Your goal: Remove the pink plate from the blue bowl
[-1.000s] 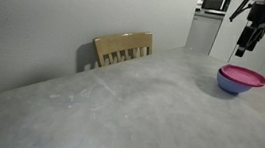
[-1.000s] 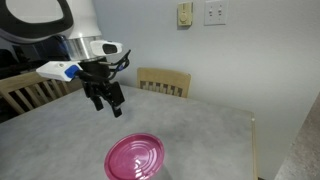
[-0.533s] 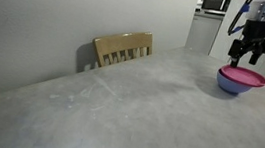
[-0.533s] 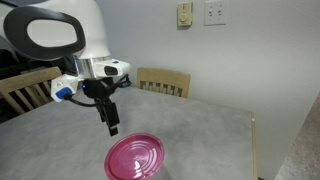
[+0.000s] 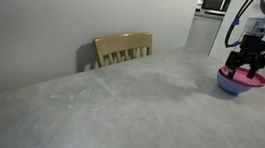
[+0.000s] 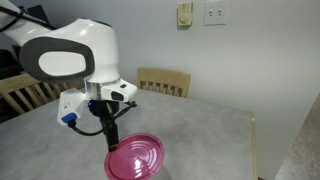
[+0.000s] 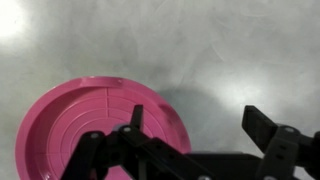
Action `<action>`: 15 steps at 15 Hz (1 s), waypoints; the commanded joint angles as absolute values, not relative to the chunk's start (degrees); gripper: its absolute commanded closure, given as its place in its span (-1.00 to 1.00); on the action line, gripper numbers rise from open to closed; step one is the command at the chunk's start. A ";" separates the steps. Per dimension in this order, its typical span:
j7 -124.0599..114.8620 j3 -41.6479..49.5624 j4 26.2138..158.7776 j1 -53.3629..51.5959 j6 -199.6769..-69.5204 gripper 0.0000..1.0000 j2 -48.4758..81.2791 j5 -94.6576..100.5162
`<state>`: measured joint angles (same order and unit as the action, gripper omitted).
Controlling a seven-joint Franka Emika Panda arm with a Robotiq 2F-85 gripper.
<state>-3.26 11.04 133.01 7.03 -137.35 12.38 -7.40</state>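
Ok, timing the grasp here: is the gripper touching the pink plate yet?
Cannot tell. In the wrist view the open gripper straddles the rim of the pink plate; in an exterior view a fingertip overlaps its edge, but neither shows height.

Nothing readable anywhere in view. The wall plates (image 6: 214, 12) above the chair (image 6: 164, 81) look blank, and the microwave (image 5: 216, 3) far beyond the chair is too small to show any markings.

On show: one pink plate (image 6: 140, 160), one blue bowl (image 5: 230, 87), one table (image 6: 200, 125), two wooden chairs (image 6: 163, 81) (image 6: 25, 92), one robot arm (image 6: 75, 60), two wall plates (image 6: 185, 13) (image 6: 214, 12).
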 commanded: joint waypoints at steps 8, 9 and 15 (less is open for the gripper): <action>13.44 8.81 131.35 9.10 -138.96 -0.89 15.31 -4.45; 14.19 8.78 131.21 9.15 -138.91 -0.79 15.46 -4.02; 16.60 8.82 131.06 9.52 -139.26 0.18 15.67 -2.20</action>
<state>14.62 9.99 132.00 7.65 -138.24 14.32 -3.10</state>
